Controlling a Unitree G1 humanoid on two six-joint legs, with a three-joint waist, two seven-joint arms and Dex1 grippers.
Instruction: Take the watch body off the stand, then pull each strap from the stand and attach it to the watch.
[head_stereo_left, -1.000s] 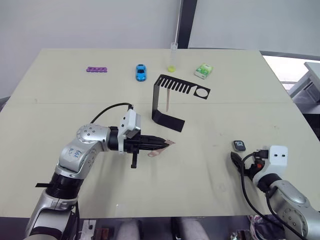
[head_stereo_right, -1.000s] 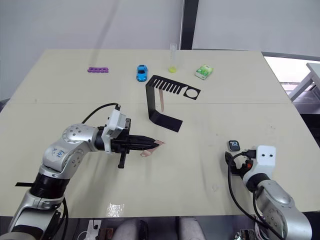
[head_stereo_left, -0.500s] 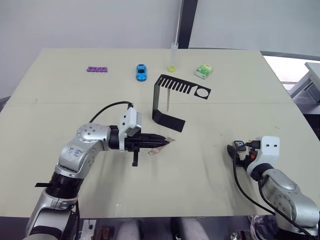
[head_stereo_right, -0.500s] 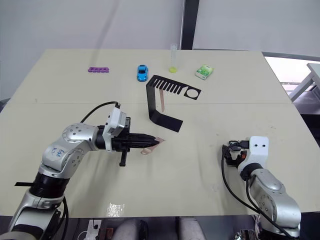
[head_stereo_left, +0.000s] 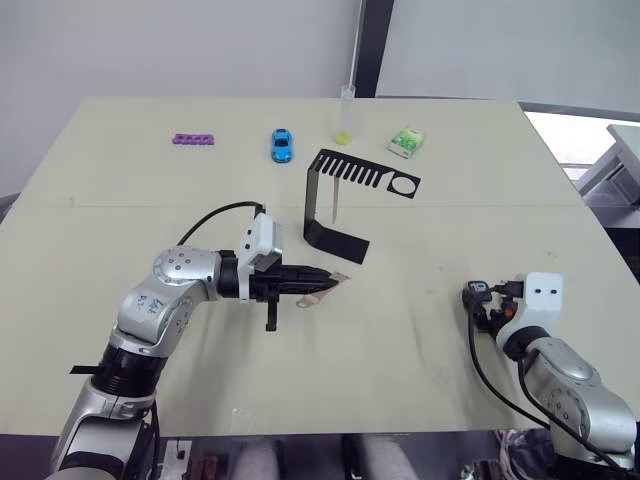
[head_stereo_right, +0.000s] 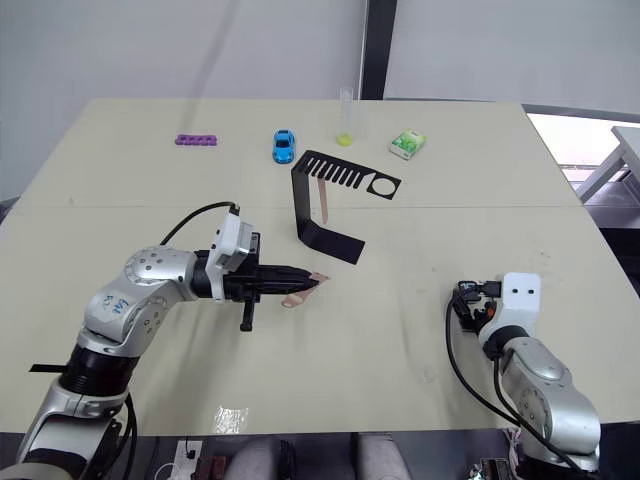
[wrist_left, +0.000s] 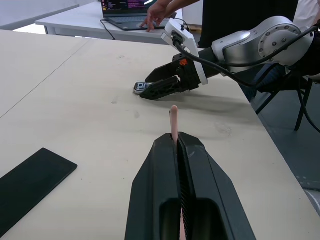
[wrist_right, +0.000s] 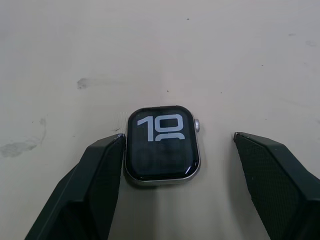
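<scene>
Tabletop: watch (wrist_right: 162, 146) flat between my right gripper's (wrist_right: 175, 175) spread fingers, touching one; left gripper (wrist_left: 178, 142) pinches strap (wrist_left: 173, 120).

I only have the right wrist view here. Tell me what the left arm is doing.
Observer: The left end effector is shut on a pink strap, held low over the table in front of the stand.
Operator: Report the second strap.
Observer: It hangs from the stand's slotted top arm.
Operator: Give me the right end effector's height.
Observer: The left wrist view shows the right end effector down at the table, with the watch body lying flat at its fingertips.
</scene>
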